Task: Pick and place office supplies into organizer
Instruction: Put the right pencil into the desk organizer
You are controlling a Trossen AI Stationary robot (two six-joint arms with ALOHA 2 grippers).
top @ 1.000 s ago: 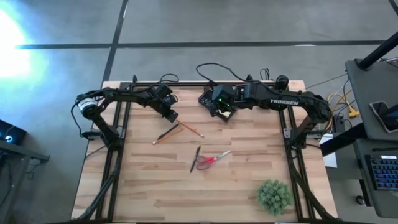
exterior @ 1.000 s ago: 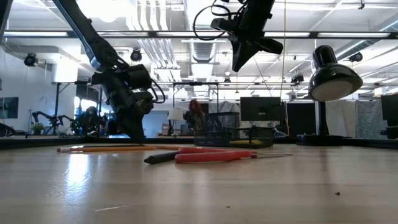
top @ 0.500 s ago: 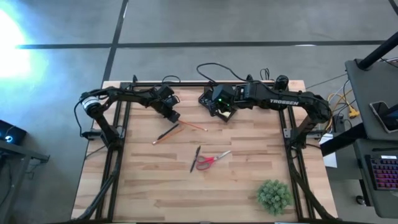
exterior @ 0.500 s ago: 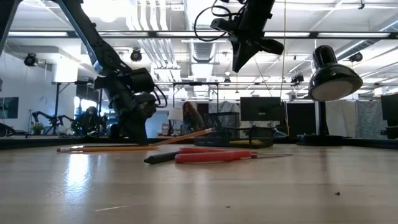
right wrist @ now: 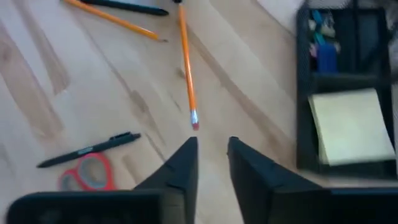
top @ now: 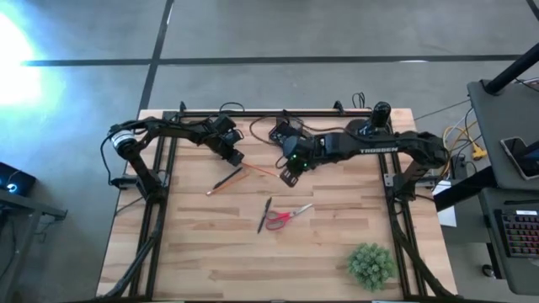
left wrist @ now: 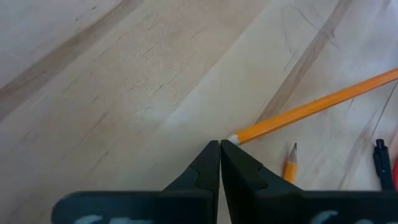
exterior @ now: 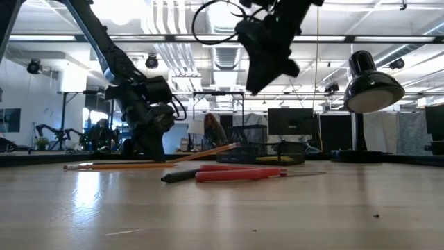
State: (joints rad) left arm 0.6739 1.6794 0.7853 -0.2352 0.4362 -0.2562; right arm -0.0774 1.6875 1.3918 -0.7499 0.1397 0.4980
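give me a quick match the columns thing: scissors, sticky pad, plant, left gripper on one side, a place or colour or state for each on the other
Column one:
1. scissors
2. sticky pad
3. plant
4. left gripper

Column two:
a. jaws shut, tips at a pencil's end
b. lying in the organizer
c. green
d. red handles, beside a black pen

Pairs: 1-d, 2-b, 3-c, 4-a
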